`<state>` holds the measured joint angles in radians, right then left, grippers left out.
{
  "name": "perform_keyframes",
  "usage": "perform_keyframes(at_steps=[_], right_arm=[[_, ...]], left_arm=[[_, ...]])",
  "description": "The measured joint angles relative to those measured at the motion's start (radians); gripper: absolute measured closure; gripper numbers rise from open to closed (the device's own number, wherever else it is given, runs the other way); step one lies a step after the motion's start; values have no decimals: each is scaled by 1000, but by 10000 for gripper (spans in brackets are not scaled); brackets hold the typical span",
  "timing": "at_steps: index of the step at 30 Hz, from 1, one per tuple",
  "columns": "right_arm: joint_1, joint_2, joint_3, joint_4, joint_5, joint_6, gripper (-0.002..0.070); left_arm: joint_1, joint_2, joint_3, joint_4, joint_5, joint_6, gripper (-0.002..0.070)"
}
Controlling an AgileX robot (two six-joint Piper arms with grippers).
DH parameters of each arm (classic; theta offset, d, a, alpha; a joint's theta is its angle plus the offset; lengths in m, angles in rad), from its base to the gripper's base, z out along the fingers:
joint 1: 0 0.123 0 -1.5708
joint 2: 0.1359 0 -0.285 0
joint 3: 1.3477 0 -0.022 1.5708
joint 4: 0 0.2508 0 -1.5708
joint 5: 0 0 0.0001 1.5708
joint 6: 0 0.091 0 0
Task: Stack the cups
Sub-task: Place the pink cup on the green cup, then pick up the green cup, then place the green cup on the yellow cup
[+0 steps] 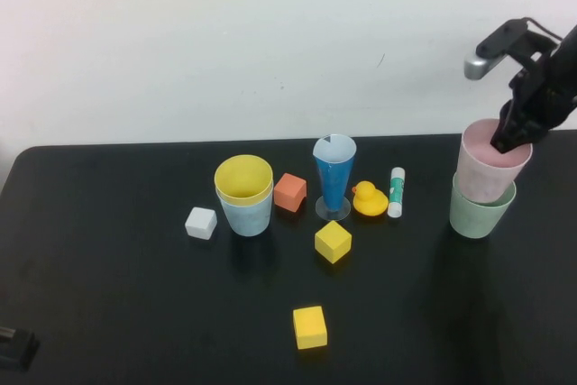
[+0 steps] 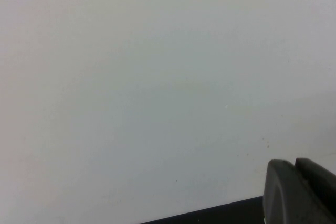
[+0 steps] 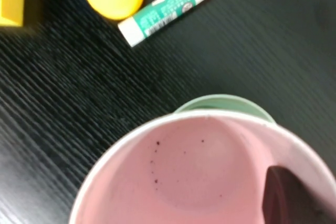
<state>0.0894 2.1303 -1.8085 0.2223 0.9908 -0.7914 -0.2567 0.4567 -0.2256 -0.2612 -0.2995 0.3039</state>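
On the black table, the yellow plastic tumbler sits nested in the light blue tumbler at centre-left, while the right gripper pinches the rim of the pink tumbler, already seated in the pale green tumbler at the right; the two pairs are not yet combined, and the left gripper, parked off the table, has its jaws closed on nothing.

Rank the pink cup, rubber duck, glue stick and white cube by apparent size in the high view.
1. pink cup, right gripper at its rim
2-4. rubber duck, glue stick, white cube: too alike to rank

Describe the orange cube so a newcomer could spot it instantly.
On the black table, find the yellow cup nested in the blue cup near the middle. The orange cube sits between that stack and the cone glass. It is the only orange block; the others are white or yellow.
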Motion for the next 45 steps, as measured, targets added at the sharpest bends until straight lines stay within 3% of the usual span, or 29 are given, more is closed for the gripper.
perform_keyframes(at_steps=[7, 15, 21, 25, 28, 30, 37, 45], right_arm=[[0, 55, 0, 0, -34, -39, 629], [0, 108, 0, 0, -40, -41, 444], [0, 161, 0, 0, -54, -41, 416], [0, 204, 0, -2, -57, -41, 467], [0, 208, -25, -2, -23, -43, 587], [0, 208, -85, -2, 37, -41, 627], [55, 186, -353, 113, 146, 33, 628], [356, 167, -476, 206, -89, -35, 629]], left_arm=[[0, 0, 0, 0, 0, 0, 673], [0, 0, 0, 0, 0, 0, 674], [0, 0, 0, 0, 0, 0, 674], [0, 0, 0, 0, 7, 0, 674], [0, 0, 0, 0, 10, 0, 674], [0, 0, 0, 0, 10, 0, 674], [0, 0, 0, 0, -5, 0, 674], [0, 0, 0, 0, -9, 0, 674]])
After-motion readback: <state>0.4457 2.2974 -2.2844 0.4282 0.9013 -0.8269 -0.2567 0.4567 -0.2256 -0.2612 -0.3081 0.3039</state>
